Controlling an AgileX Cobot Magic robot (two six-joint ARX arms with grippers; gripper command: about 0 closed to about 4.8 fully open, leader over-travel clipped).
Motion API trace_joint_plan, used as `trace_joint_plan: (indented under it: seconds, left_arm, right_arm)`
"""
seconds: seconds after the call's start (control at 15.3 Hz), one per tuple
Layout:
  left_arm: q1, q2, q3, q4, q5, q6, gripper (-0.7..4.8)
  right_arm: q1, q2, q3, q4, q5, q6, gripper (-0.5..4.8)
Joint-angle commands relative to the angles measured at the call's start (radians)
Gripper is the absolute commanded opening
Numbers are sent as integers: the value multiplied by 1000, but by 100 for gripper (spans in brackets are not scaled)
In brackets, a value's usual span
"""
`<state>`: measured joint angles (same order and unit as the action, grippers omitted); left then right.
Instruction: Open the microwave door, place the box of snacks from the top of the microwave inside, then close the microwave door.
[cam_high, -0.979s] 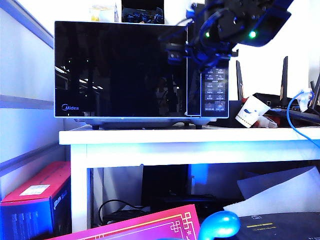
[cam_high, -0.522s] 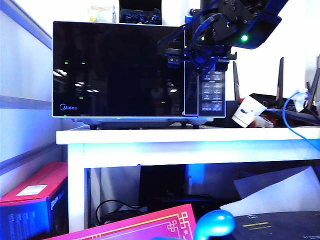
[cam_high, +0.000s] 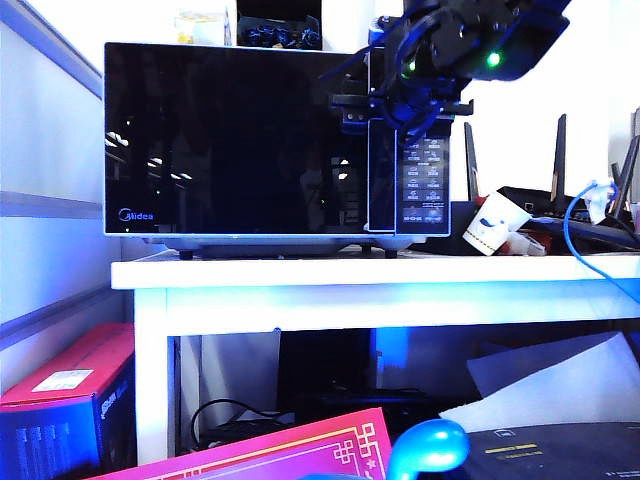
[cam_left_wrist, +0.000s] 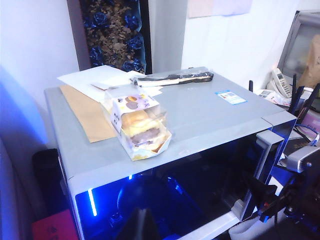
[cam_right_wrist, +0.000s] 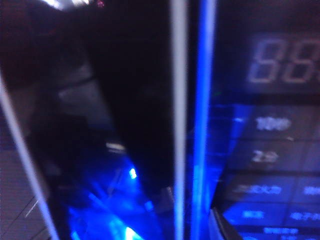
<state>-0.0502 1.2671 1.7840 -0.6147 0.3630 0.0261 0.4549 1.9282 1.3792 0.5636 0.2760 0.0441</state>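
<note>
One door, still flush: the microwave door (cam_high: 235, 140) is closed on the microwave (cam_high: 280, 145) at the white table's (cam_high: 380, 275) left end. Over the last second I've watched my right gripper (cam_high: 400, 105) stay at the handle strip; I can't tell its jaw state. The box of snacks (cam_left_wrist: 136, 122) waits near the oven top's front edge. Left gripper unseen, clenched empty.
</note>
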Motion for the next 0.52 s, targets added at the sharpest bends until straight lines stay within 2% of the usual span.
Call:
trace_joint_plan:
  seconds: [0.07, 0.2, 0.26, 0.52]
  left_arm:
    - [2, -3, 4, 10, -2, 1, -6]
    - [2, -3, 4, 10, -2, 1, -6]
    - [2, -3, 4, 10, -2, 1, -6]
    - [2, -3, 4, 10, -2, 1, -6]
  right_arm:
    - [2, -10, 8, 8, -17, 0, 309]
    - [2, -11, 8, 8, -17, 0, 162]
    - [2, -13, 8, 3, -18, 0, 115]
    - [2, -45, 8, -50, -21, 0, 114]
